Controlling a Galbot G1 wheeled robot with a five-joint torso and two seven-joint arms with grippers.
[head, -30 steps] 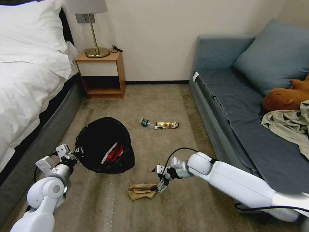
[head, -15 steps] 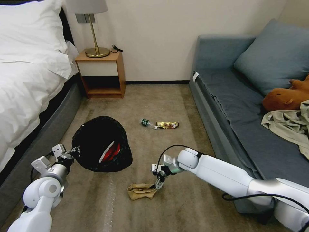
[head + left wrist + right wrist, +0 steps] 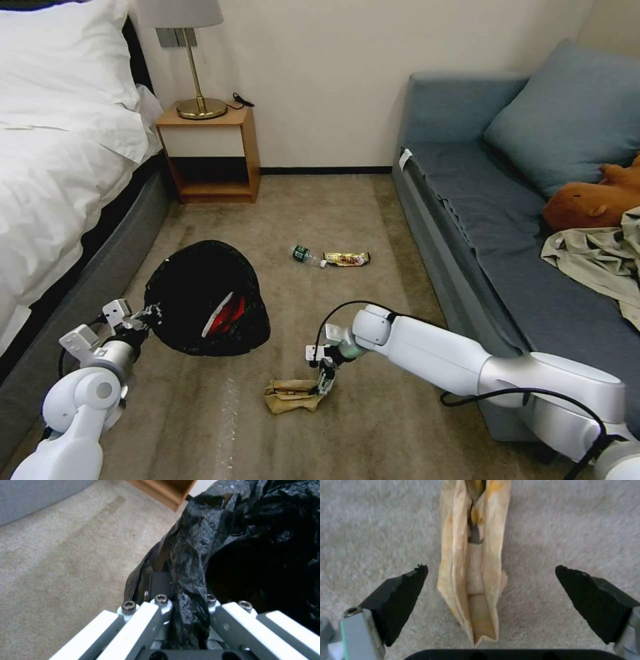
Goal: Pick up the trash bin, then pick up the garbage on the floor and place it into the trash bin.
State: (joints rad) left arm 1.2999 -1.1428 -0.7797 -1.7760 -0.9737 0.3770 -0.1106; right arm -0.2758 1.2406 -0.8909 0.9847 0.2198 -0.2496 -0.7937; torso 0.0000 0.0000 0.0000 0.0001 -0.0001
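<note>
- The working area is a strip of beige carpet (image 3: 347, 220), bounded by the bed (image 3: 60, 173) on the robot's left, the blue sofa (image 3: 480, 220) on its right and the wooden nightstand (image 3: 212, 155) at the far wall; open carpet is seen around the litter.
- The right gripper (image 3: 323, 381) is positioned low over the near end of the crumpled brown paper bag (image 3: 291, 395). In the right wrist view, the fingers (image 3: 400, 597) are spread wide, with the paper bag (image 3: 473, 580) lying between them and untouched by either pad.
- The trash bin (image 3: 203, 300) is held at its rim by the left gripper (image 3: 148, 313), tilted with the mouth facing the robot. In the left wrist view, the fingers (image 3: 160, 605) are pinched on the black liner (image 3: 213, 555).
- A red snack packet (image 3: 227, 315) is seen inside the bin.
- A small bottle (image 3: 305, 255) and a gold wrapper (image 3: 347, 259) lie end to end farther out, well apart from both grippers.
</note>
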